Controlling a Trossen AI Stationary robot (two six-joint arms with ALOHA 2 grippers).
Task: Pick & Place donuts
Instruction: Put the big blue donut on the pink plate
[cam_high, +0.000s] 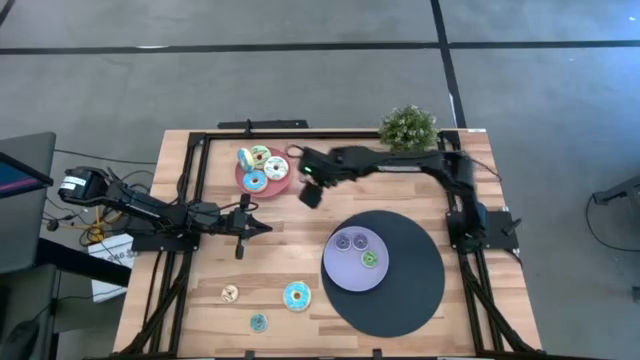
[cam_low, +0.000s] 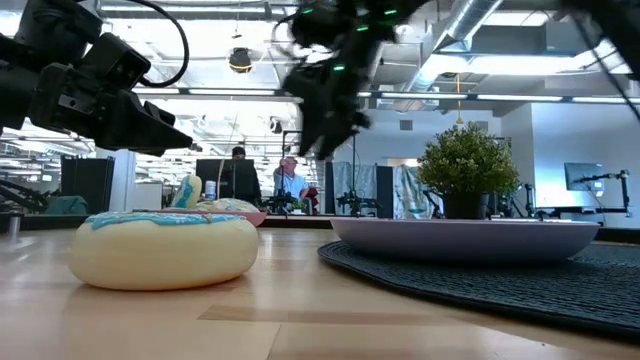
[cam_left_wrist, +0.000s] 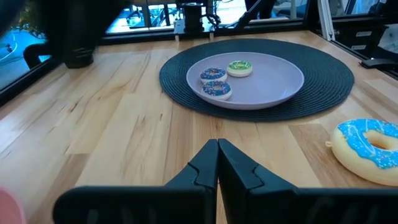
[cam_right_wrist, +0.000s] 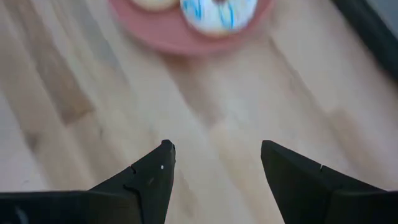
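Several donuts lie on the pink plate (cam_high: 262, 170) at the far side, among them a teal one (cam_right_wrist: 217, 12). The lavender plate (cam_high: 355, 275) on the dark round mat (cam_high: 410, 290) holds two purple donuts (cam_left_wrist: 214, 83) and a green one (cam_left_wrist: 239, 67). Three more donuts rest on the near table: a cream one (cam_high: 229, 293), a larger teal one (cam_high: 296, 296) and a small teal one (cam_high: 258, 322). My right gripper (cam_right_wrist: 214, 149) hangs open above bare wood just right of the pink plate (cam_right_wrist: 186, 37). My left gripper (cam_left_wrist: 217, 143) is shut and points toward the lavender plate from the table's left.
A potted plant (cam_high: 408, 127) stands at the far edge, right of the pink plate. A dark frame (cam_high: 190, 170) runs around the table's edges. Bare wood lies between the two plates and in front of my left gripper (cam_high: 265, 226).
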